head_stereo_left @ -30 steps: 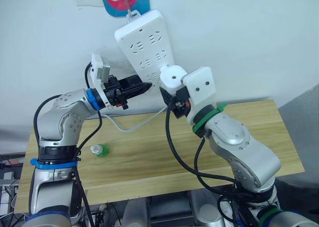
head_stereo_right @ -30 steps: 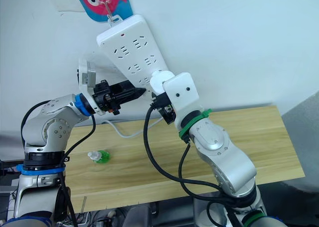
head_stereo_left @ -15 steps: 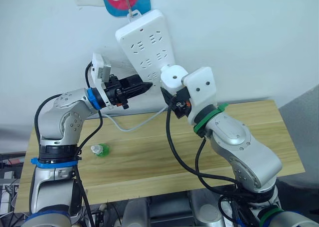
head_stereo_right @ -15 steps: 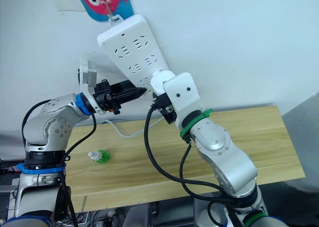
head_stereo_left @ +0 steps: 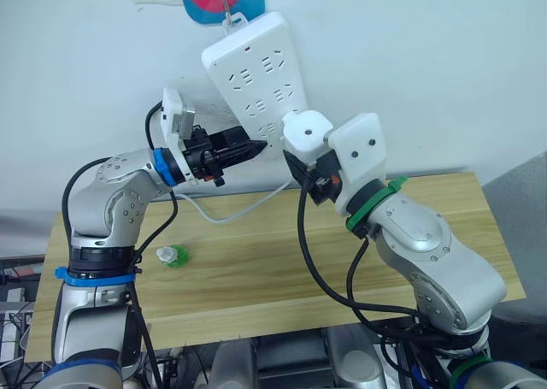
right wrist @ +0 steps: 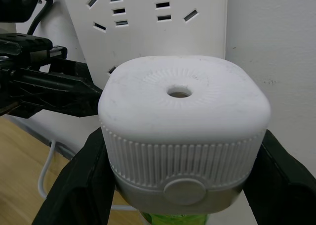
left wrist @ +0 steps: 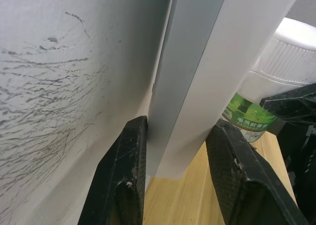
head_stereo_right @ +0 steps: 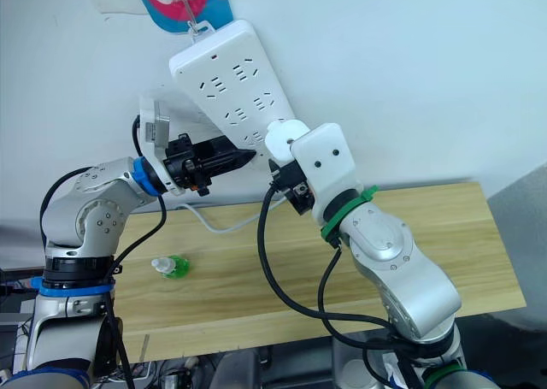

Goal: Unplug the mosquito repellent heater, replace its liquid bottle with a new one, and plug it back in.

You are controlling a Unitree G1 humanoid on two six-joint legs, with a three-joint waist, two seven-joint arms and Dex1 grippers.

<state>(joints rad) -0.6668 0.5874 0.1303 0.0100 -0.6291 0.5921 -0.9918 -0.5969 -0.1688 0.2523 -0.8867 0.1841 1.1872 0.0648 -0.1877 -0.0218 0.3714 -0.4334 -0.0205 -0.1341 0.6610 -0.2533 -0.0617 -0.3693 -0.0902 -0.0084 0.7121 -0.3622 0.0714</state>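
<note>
Both my arms are raised toward the wall. My left gripper (head_stereo_left: 248, 149) points right, fingers (left wrist: 126, 180) parted; my right gripper (right wrist: 180, 185) is clamped, fingers spread wide.

Head stereo pair was aimed fwd/down from above; wall, power strip (head_stereo_left: 254, 71), wooden table (head_stereo_left: 256, 269) and both arms were covered in both eyes w/ slight lateral offset. L wrist cam was set very close, sighted along the strip's edge. R wrist cam was set close behind the mosquito repellent heater (right wrist: 183, 131), strip face beyond. Strip + heater were shared by all views.
</note>
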